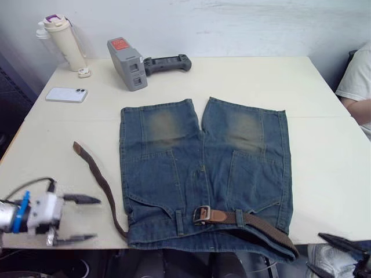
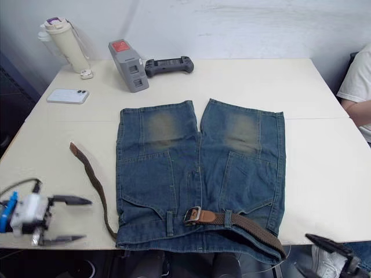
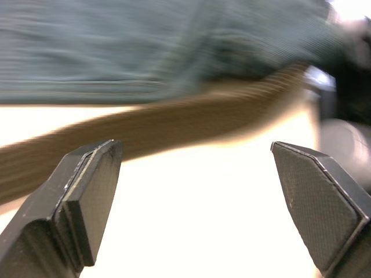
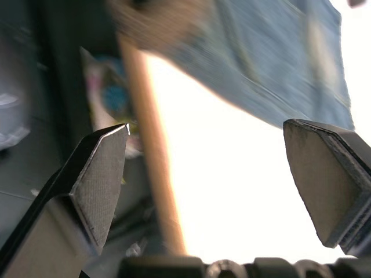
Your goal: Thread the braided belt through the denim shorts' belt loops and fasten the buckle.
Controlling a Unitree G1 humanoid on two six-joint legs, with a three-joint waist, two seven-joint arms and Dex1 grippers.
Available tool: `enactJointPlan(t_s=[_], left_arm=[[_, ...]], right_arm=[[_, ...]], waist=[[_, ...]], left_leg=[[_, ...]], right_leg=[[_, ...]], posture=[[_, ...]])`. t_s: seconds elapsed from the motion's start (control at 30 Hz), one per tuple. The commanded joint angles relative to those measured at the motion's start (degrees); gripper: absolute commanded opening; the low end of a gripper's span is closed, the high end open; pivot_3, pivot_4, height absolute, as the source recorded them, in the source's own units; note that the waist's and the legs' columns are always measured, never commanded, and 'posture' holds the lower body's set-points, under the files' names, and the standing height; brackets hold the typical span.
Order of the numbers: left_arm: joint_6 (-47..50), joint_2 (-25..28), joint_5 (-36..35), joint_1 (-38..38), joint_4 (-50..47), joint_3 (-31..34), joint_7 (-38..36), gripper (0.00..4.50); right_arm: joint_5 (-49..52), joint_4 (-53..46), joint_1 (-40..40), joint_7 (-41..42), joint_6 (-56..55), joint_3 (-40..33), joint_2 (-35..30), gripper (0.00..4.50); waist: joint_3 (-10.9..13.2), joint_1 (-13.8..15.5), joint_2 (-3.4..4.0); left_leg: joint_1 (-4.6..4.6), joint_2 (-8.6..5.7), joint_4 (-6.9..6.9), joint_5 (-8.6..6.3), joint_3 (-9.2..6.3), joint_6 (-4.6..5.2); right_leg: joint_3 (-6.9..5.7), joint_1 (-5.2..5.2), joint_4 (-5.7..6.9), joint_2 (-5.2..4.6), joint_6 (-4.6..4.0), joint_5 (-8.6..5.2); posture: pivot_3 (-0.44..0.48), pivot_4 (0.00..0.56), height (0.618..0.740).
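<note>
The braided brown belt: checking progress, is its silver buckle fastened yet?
Not fastened. The square silver buckle lies open on the blue denim shorts' waistband, while the belt's tip rests away on the table.

Overhead stereo pair; 2 close wrist views

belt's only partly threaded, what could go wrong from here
The belt's free end trails loose on the table left of the shorts, so a pull could drag it back out of the loops. The waistband overhangs the near table edge; tugging might slide the shorts off. The open left gripper could snag denim instead.
</note>
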Motion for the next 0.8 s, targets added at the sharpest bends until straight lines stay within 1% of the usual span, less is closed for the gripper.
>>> enactJointPlan(t_s=[0.03,0.1,0.17,0.23,0.27,0.3,0.4,0.47,0.53,0.57,0.63,0.7,0.73,0.8], left_arm=[[6.39,0.47,-1.73,-3.63,0.10,2.08,1.41,4.49],[8.82,0.07,-1.32,-6.06,0.23,1.86,1.77,4.49],[16.92,-2.68,-2.98,-15.46,-3.71,-1.96,7.10,4.49],[22.01,-5.57,-3.02,-21.23,-6.91,-4.75,10.73,4.49],[23.44,-6.54,-2.52,-22.42,-7.90,-5.53,11.38,4.49],[24.86,-8.26,-1.11,-24.22,-9.82,-7.65,13.23,4.49],[35.16,-13.14,-3.69,-30.06,-15.49,-11.44,18.90,4.49],[42.51,-14.69,-4.77,-32.78,-18.41,-13.72,21.21,4.49],[48.69,-15.27,-5.65,-34.85,-21.06,-16.03,22.24,4.49],[50.31,-15.43,-5.06,-35.83,-21.96,-17.45,22.51,4.49],[51.96,-15.87,-3.68,-37.45,-22.87,-19.53,22.81,4.49],[52.74,-16.18,-0.13,-40.41,-22.04,-23.61,23.03,4.49],[53.69,-17.00,1.48,-42.82,-20.30,-25.65,23.49,4.49],[54.12,-18.57,4.31,-46.45,-17.00,-28.59,24.01,4.49]], right_arm=[[7.93,-0.71,1.44,-0.32,3.45,-0.52,-3.21,4.50],[11.38,-1.68,1.51,0.54,6.34,-0.14,-4.15,4.50],[21.77,-9.22,-2.08,2.45,20.09,-0.02,-6.72,4.50],[27.94,-15.38,-5.72,4.02,31.79,0.11,-8.47,4.50],[29.16,-17.48,-7.22,4.46,35.99,-0.21,-8.66,4.50],[31.57,-21.81,-9.12,4.06,44.78,0.36,-10.43,4.50],[42.00,-37.22,-13.05,1.32,66.31,0.83,-13.57,4.50],[48.51,-46.17,-15.29,-0.61,78.57,1.81,-15.08,4.50],[53.54,-52.02,-19.39,-2.74,89.24,4.32,-17.08,4.50],[54.93,-53.71,-22.35,-3.32,93.75,6.51,-17.97,4.50],[53.69,-55.39,-28.03,-2.64,97.46,10.13,-17.33,4.50],[53.59,-54.96,-33.94,-1.02,102.73,13.94,-17.00,4.50],[55.30,-53.59,-37.18,1.47,106.39,16.07,-17.18,4.50],[55.25,-51.06,-42.40,5.21,110.44,19.31,-16.60,4.50]], waist=[[0.00,-0.04,0.00],[0.01,-0.10,-0.02],[0.10,0.01,-0.11],[0.16,0.02,-0.08],[0.16,-0.12,-0.08],[0.14,-0.19,-0.10],[0.16,0.14,-0.04],[0.17,0.57,-0.05],[0.21,0.85,-0.11],[0.23,0.96,-0.13],[0.26,1.51,-0.19],[0.26,1.68,-0.19],[0.27,1.81,-0.20],[0.29,2.50,-0.24]], left_leg=[[0.01,0.01,-0.01,0.00,0.01,0.00],[0.01,0.07,-0.05,0.01,0.04,-0.03],[0.01,0.10,-0.09,0.03,0.07,-0.06],[-0.01,0.09,0.16,0.02,0.05,-0.05],[-0.06,0.10,0.46,-0.03,0.03,0.04],[-0.10,0.11,0.54,-0.05,0.04,0.06],[-0.14,0.25,0.56,-0.17,0.10,-0.01],[-0.35,0.56,0.62,-0.20,0.07,-0.09],[-0.40,0.72,0.62,-0.27,0.07,-0.18],[-0.40,0.73,0.64,-0.29,0.07,-0.20],[-0.40,0.73,0.73,-0.34,0.14,-0.18],[-0.41,0.73,0.81,-0.39,0.20,-0.16],[-0.42,0.73,0.83,-0.41,0.21,-0.15],[-0.45,0.71,0.92,-0.46,0.27,-0.11]], right_leg=[[0.00,0.00,0.00,0.01,0.00,0.00],[0.00,-0.02,-0.01,0.05,-0.01,-0.02],[0.00,-0.02,-0.03,0.09,-0.01,-0.04],[0.04,0.04,0.09,0.08,0.02,-0.01],[0.10,0.04,0.20,0.07,0.07,0.03],[0.17,0.02,0.23,0.07,0.09,0.06],[0.23,-0.04,0.22,0.21,0.08,0.05],[0.15,-0.13,0.27,0.51,0.07,0.05],[0.15,-0.16,0.18,0.70,0.07,0.05],[0.15,-0.16,0.17,0.71,0.07,0.05],[0.22,-0.17,0.16,0.71,0.07,0.05],[0.29,-0.18,0.13,0.71,0.06,0.05],[0.29,-0.17,0.13,0.71,0.06,0.05],[0.32,-0.18,0.09,0.71,0.06,0.05]], posture=[[0.000,0.150,0.740],[0.000,0.150,0.740],[0.000,0.150,0.740],[0.000,0.150,0.740],[0.000,0.150,0.740],[0.000,0.150,0.740],[0.000,0.150,0.740],[0.000,0.150,0.740],[0.000,0.150,0.740],[0.000,0.150,0.740],[0.000,0.150,0.740],[0.000,0.150,0.740],[0.000,0.150,0.740],[0.000,0.150,0.740]])
